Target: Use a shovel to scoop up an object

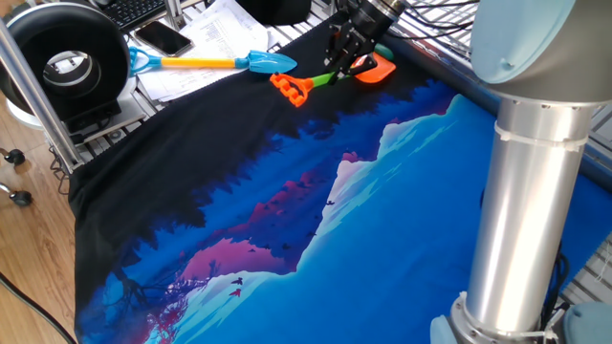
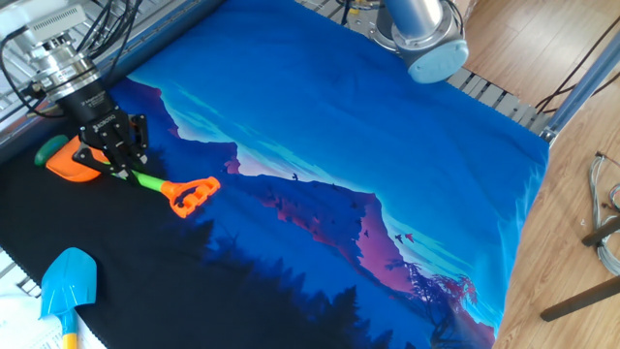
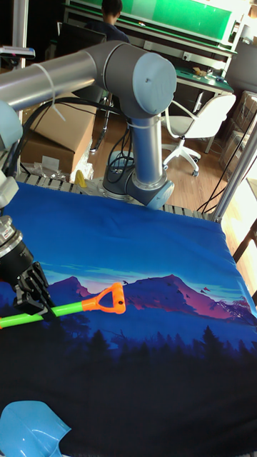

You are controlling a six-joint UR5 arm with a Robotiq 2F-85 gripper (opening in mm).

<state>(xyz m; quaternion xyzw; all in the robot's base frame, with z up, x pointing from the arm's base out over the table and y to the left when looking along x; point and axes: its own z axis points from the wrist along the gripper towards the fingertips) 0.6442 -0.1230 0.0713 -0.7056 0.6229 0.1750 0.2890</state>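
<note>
The other fixed view: end effector (image 2: 114,153) pinching light, stiff plastic shovel (image 2: 145,178) at green shaft, best hold; dark green object (image 2: 46,152) touching orange blade just beyond.

Bright even indoor light, soft shadows, sharp focus, no glare

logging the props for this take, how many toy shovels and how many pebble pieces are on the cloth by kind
Toy shovels: 2, the orange-bladed shovel held by the end effector and the blue-bladed shovel lying at the cloth's edge.
Pebble pieces: 1, the dark green object at the orange blade's tip.
Total: 3
</note>
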